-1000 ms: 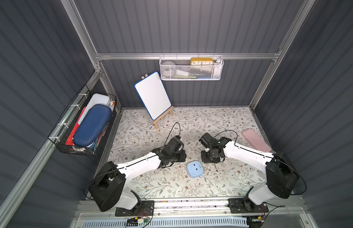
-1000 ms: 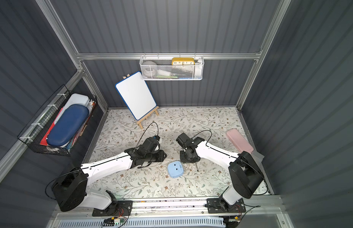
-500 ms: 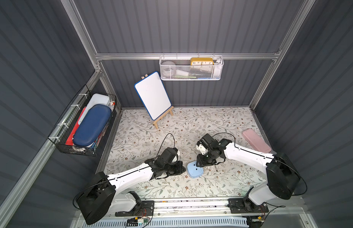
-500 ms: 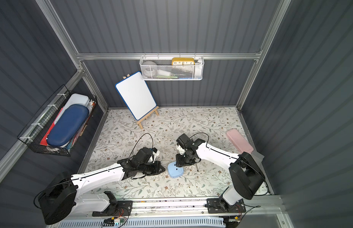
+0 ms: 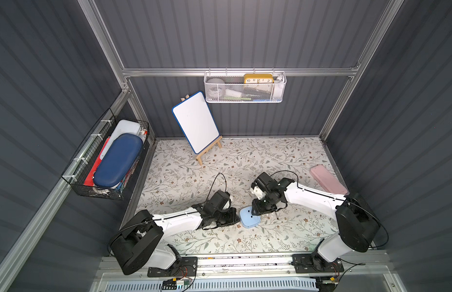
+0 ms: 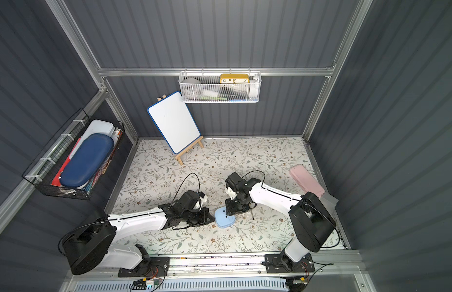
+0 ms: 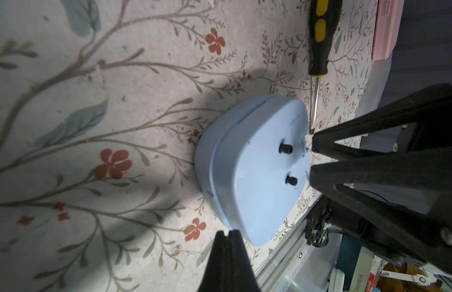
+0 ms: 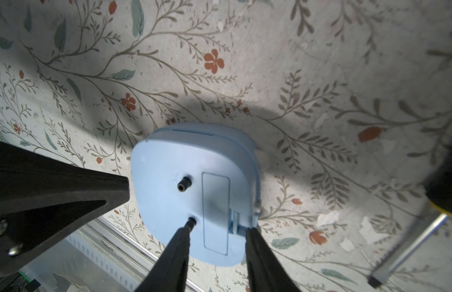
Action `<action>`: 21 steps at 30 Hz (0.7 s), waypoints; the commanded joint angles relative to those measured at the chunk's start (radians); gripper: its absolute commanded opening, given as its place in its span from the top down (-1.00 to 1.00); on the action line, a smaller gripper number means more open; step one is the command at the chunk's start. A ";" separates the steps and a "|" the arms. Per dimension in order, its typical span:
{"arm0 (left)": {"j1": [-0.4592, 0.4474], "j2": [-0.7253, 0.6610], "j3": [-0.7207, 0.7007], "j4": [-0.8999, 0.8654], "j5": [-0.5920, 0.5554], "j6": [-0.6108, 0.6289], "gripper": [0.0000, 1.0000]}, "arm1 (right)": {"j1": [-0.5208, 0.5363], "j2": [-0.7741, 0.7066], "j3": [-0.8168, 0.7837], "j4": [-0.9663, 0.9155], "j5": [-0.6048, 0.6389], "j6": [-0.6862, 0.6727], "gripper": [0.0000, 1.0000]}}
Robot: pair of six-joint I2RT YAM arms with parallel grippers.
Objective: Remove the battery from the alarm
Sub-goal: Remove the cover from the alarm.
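The alarm (image 5: 249,220) lies face down on the worktop (image 5: 194,172), toward its front edge, between the two end effectors. It is a smooth, matt shell of pale-blue plastic, a square with well-rounded corners and a seam running round its side wall. Its back faces up. Two small round black knobs (image 8: 183,183) stand out of it, and beside them a flat rectangular cover panel (image 8: 216,212) sits flush in the shell. The battery is out of sight. The worktop wears a pale sheet printed with grey-brown twigs, teal leaves and rust-red flowers, scuffed and flaked in places.

The left arm (image 5: 179,222) stretches low over the worktop, its white forearm nearly level and its wrist turned toward the alarm. The left end effector (image 7: 226,233) has its black, tapering fingers pressed together into one point, holding nothing, just beside the alarm's rim. Whether it touches the rim cannot be told.

The right arm (image 5: 313,197) slopes in from its base, wrist bent so that the right end effector (image 8: 220,227) points down onto the alarm's back. Its two slim black fingers stand partly spread with nothing pinched. One tip meets the nearer knob; the other comes down at the shell's edge by the panel's notched end, so that end lies between them.

A screwdriver (image 7: 318,38) with a black-and-yellow handle and a bright steel shaft lies flat just beside the alarm, on the right arm's side. A flat pink case (image 5: 327,179) with rounded corners lies well apart, by the right wall.
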 commanded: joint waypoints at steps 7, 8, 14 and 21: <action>-0.002 0.101 0.049 0.026 -0.037 0.025 0.92 | 0.002 0.036 -0.026 0.039 -0.017 -0.014 0.15; -0.002 0.110 0.054 0.028 -0.042 0.029 0.92 | 0.002 0.036 -0.026 0.039 -0.019 -0.014 0.15; -0.002 0.132 0.105 -0.032 -0.074 0.036 0.92 | 0.002 0.022 -0.027 0.030 -0.018 -0.013 0.16; -0.001 0.143 0.169 -0.095 -0.130 0.072 0.90 | -0.001 -0.017 -0.020 -0.018 0.031 -0.010 0.16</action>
